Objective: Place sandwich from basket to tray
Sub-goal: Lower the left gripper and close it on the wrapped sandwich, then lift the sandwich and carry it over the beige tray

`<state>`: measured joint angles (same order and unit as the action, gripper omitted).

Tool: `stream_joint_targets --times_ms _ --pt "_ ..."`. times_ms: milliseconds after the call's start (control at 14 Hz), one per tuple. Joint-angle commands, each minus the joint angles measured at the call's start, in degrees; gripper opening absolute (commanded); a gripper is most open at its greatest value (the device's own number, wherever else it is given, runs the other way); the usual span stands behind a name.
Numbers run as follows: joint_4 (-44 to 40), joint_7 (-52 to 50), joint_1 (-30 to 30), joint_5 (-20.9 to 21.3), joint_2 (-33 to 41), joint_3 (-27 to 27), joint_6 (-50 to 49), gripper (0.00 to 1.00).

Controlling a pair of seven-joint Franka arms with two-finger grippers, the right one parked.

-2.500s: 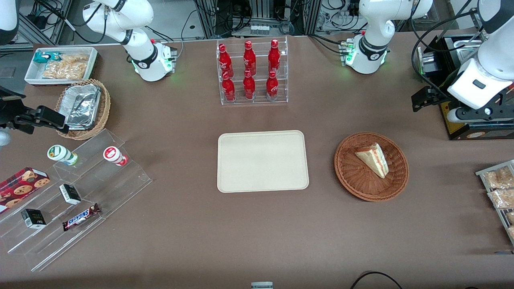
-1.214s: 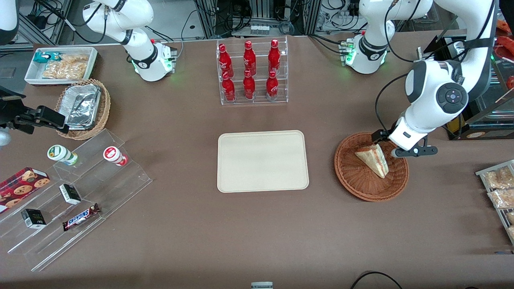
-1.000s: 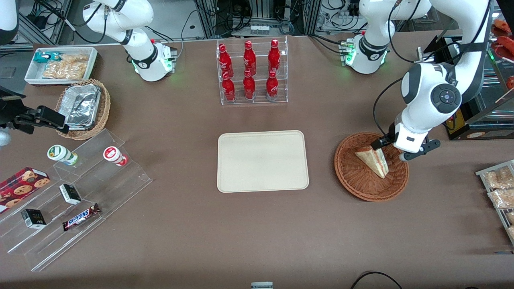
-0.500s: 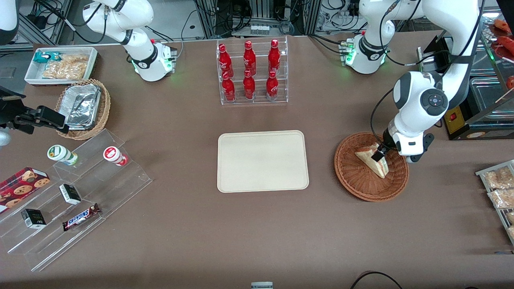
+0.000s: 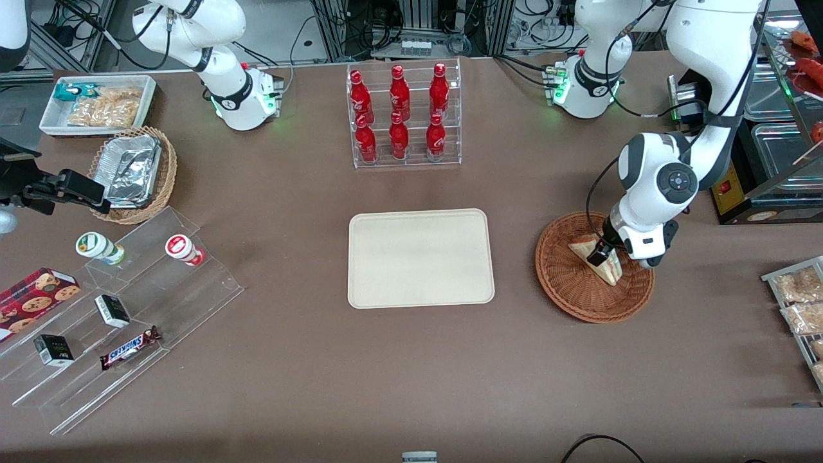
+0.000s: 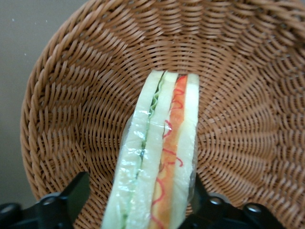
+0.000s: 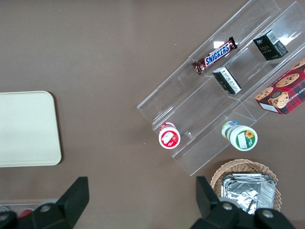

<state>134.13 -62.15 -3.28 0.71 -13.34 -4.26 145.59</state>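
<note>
Gripper (image 6: 143, 200) open, apparently straddling sandwich (image 6: 159, 152).

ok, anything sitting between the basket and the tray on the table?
No. The front view shows bare brown tabletop between the basket and the tray. The gripper is down in the basket, open around the sandwich.

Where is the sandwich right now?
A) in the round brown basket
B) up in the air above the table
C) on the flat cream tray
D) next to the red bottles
A: the sandwich lies on its side in the woven basket, with the gripper down around it, one finger on each side, not yet closed. The tray has nothing on it.
</note>
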Motion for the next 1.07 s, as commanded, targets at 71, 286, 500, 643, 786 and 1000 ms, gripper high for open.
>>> stream_joint_targets --times_ms 71,286,500,643,786,1000 --pt "-1.1 5.1 -0.6 -0.3 1.6 0.0 -4.7 0.07" --pt "-8.1 14.1 -0.6 -0.3 3.1 -0.4 -14.9 0.04" --pt "-20.8 25.8 -0.6 0.3 -0.9 -4.3 -26.6 0.09" --pt "-26.4 28.1 -0.6 0.2 -4.0 -8.7 -30.1 0.12" --pt "-28.7 28.2 -0.7 0.4 -6.4 -14.0 -29.9 0.1" --pt "-34.7 24.7 -1.9 2.4 -12.3 -20.8 -30.1 0.1"
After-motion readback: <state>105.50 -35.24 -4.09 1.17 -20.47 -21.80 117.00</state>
